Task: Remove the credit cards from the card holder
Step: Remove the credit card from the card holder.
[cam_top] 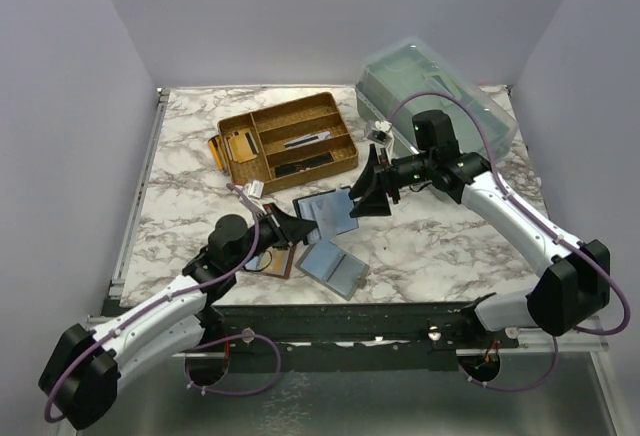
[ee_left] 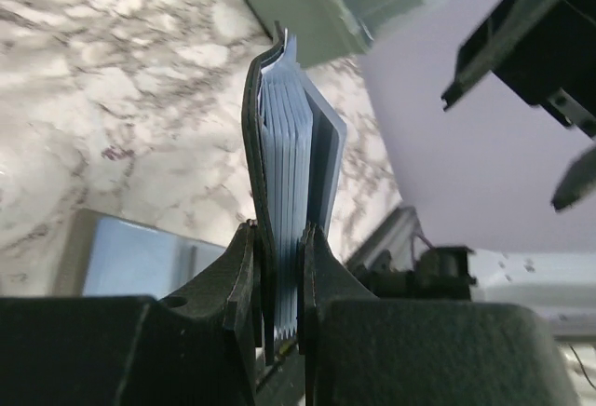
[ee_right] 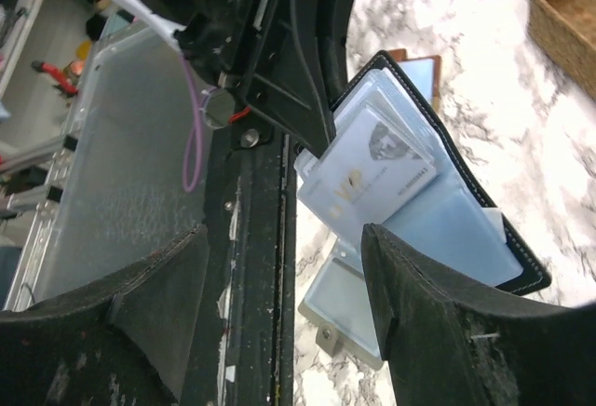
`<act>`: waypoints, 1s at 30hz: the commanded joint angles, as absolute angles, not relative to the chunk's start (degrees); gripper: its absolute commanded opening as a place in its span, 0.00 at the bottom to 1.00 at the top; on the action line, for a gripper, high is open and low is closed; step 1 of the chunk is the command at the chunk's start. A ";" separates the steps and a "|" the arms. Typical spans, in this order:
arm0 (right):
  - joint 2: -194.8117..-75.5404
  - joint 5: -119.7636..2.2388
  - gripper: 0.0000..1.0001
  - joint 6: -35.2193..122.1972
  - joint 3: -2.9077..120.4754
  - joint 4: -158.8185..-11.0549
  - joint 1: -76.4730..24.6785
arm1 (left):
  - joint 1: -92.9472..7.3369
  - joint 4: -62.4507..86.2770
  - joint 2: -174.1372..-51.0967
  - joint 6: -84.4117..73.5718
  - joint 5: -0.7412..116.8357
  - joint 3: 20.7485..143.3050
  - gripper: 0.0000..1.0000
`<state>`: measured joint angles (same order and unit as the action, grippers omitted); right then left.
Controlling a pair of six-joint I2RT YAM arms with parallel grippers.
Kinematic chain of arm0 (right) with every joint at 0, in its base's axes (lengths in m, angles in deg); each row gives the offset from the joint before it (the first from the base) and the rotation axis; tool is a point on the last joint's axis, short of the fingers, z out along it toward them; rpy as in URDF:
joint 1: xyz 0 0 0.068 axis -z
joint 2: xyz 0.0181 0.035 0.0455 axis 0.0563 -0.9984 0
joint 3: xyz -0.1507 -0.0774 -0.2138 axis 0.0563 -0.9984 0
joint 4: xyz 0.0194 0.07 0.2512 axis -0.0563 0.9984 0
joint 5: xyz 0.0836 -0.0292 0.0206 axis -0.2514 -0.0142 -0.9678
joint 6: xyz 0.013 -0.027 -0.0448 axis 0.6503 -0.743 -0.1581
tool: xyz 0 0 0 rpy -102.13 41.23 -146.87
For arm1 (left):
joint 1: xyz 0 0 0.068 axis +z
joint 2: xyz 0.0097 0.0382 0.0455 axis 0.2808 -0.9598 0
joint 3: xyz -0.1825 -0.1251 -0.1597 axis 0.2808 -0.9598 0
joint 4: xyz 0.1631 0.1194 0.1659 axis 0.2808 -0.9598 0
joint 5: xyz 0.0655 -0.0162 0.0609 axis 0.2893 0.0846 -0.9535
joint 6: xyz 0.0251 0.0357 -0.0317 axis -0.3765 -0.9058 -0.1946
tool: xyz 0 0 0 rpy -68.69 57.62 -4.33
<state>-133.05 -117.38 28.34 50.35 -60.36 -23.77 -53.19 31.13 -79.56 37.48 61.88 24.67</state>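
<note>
Black jaws of the right gripper (ee_right: 279, 331) stand wide apart and empty, framing the card holder (ee_right: 456, 224) just ahead of them. The left gripper (ee_left: 279, 331) is clamped on the holder's lower edge and holds it open above the marble table (cam_top: 440, 246), pockets turned toward the right arm. A pale credit card sits inside a clear sleeve, one of the holder's stacked leaves, not yet free.

The step in hand appears to be the reach for the first card. The right gripper would need to advance, straddle the card edge and close on that card alone. It would then draw along the pocket's line while the left holds firm.

The card carries an emblem and a line of faint print, too small to read. A grey holder (cam_top: 333, 268) and a brown holder (cam_top: 272, 259) lie on the table below.
</note>
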 commanded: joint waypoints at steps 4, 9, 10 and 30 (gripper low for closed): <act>-132.58 -103.93 0.72 38.56 47.21 -69.14 -23.69 | -59.72 36.00 -93.54 37.52 42.29 35.01 0.00; -134.35 -97.63 0.71 41.88 46.43 -71.31 -23.75 | -64.28 35.03 -98.57 37.69 35.03 39.24 0.00; -134.78 -96.56 0.70 41.95 46.78 -71.23 -23.75 | -65.07 34.20 -99.37 37.82 33.98 40.06 0.00; -142.05 -82.30 0.63 38.62 52.94 -66.96 -26.65 | -71.94 21.92 -105.23 38.56 22.67 49.25 0.00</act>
